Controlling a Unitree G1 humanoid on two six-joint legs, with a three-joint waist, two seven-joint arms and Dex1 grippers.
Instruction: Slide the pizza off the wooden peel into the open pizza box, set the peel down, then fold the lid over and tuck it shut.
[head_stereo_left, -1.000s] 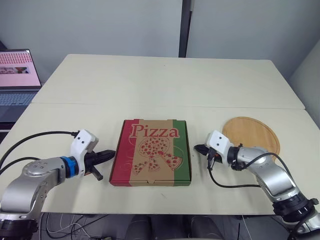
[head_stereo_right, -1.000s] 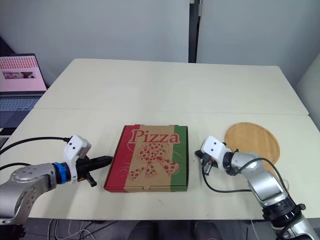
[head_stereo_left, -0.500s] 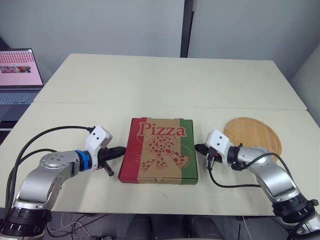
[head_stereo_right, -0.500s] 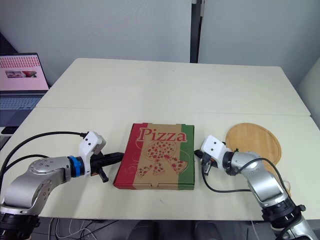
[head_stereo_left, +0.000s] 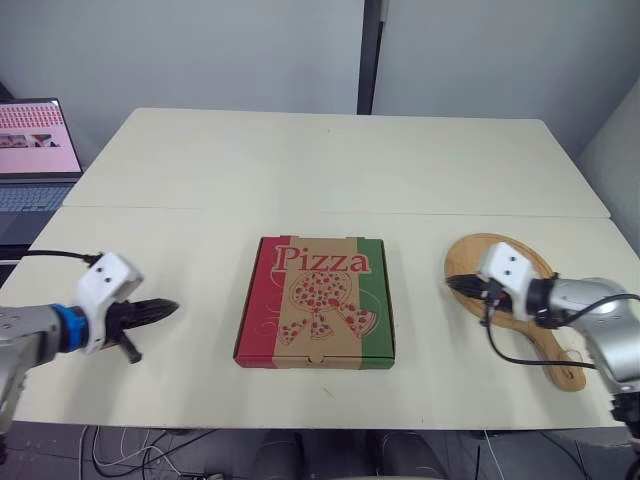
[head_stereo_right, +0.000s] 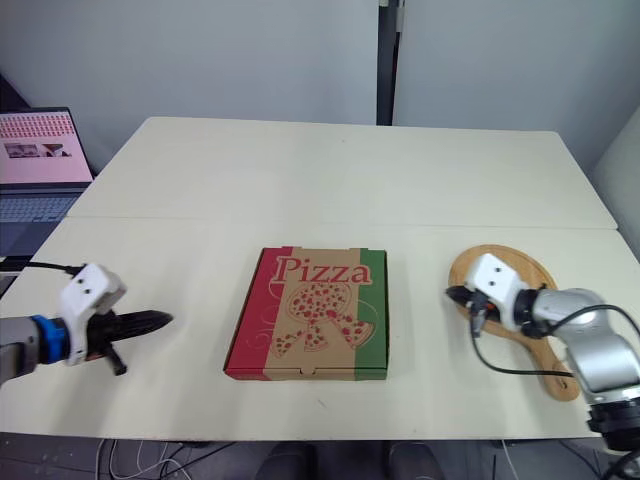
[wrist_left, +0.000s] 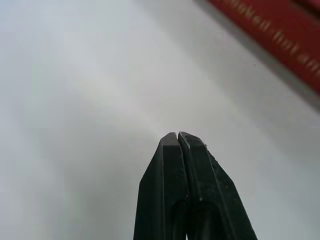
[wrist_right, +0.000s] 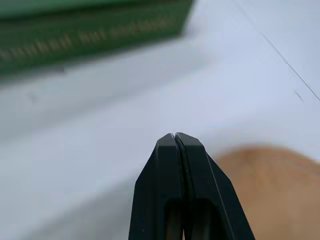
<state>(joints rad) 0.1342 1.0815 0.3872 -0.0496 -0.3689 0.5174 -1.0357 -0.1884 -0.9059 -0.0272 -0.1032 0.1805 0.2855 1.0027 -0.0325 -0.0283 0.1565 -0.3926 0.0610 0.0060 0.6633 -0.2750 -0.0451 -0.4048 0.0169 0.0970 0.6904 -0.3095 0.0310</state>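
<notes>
Looking down from my head cameras, I get the whole layout: the pizza box (head_stereo_left: 315, 315) lies flat near the middle of the table (head_stereo_left: 330, 170) with its lid folded down and the printed "Pizza" facing up. The wooden peel (head_stereo_left: 522, 258) lies flat on the table at 3 o'clock from the box, apart from it, with its handle running toward 5 o'clock. A laptop (head_stereo_left: 35, 150) sits off at 10 o'clock, past the table's edge.

My wrist cameras add what the head views cannot – the fingertips up close. The left one looks low across bare tabletop to the box's red side wall. The right one shows the box's green side wall ahead and the pale wood of the peel right beside my fingers.

My left arm reaches in low from 9 o'clock of the box. My left gripper (head_stereo_left: 170, 308) points toward the box and is well apart from it. My right arm comes in from 3 o'clock with the forearm over the peel, and my right gripper (head_stereo_left: 452, 284) is at the peel's rim on the box side – whether it touches the wood I cannot tell.

Both pairs of fingers are pressed together tip to tip and hold nothing.
</notes>
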